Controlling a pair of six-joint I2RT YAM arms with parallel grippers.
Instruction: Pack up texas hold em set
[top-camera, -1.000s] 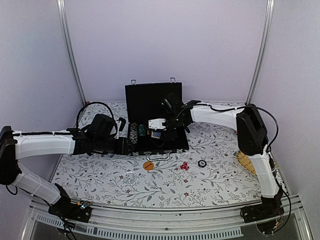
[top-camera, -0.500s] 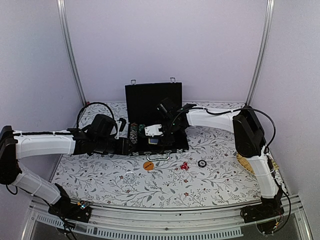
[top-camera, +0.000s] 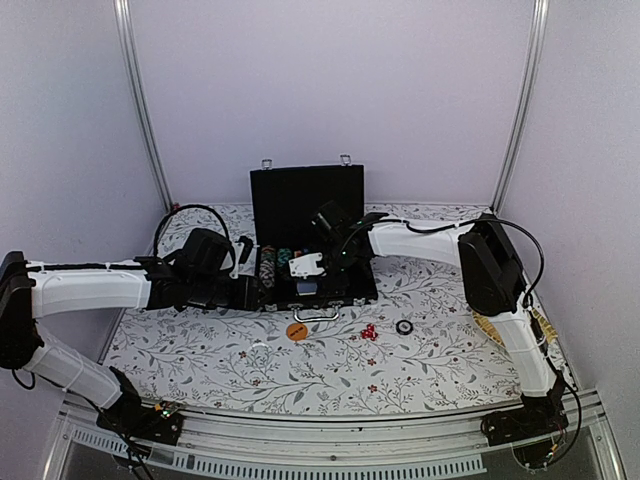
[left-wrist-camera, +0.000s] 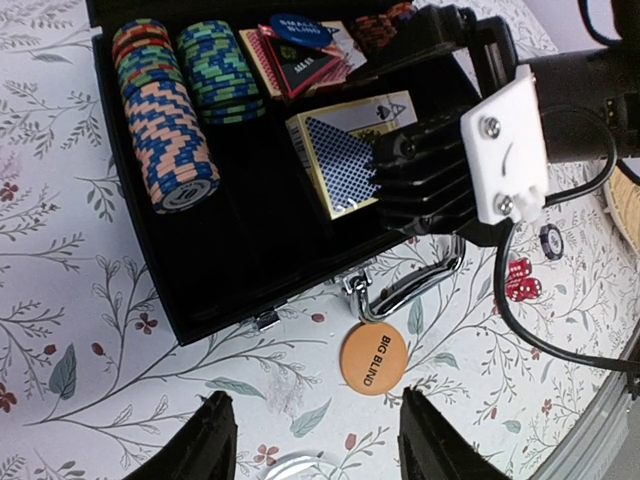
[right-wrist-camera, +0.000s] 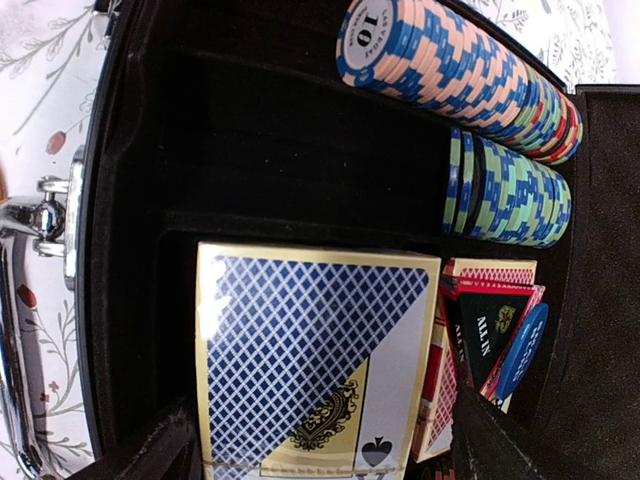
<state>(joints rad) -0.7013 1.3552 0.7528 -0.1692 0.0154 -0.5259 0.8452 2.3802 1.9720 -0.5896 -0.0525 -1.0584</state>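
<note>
Black case (top-camera: 305, 200) open at the table's (top-camera: 200, 350) far middle, lid upright, chip rows (left-wrist-camera: 165, 120) and blue deck (right-wrist-camera: 310, 350) inside. Right gripper (right-wrist-camera: 325, 445) spread wide astride the deck, not clamping it; left gripper (left-wrist-camera: 320, 425) parted, empty, near the orange disc (left-wrist-camera: 372, 360) (lettering legible only from left wrist).

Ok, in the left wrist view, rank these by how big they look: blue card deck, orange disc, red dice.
Largest to smallest:
1. blue card deck, even though it is partly covered.
2. orange disc.
3. red dice, each far smaller than the disc; they lie farther from the camera, which shrinks them somewhat.
</note>
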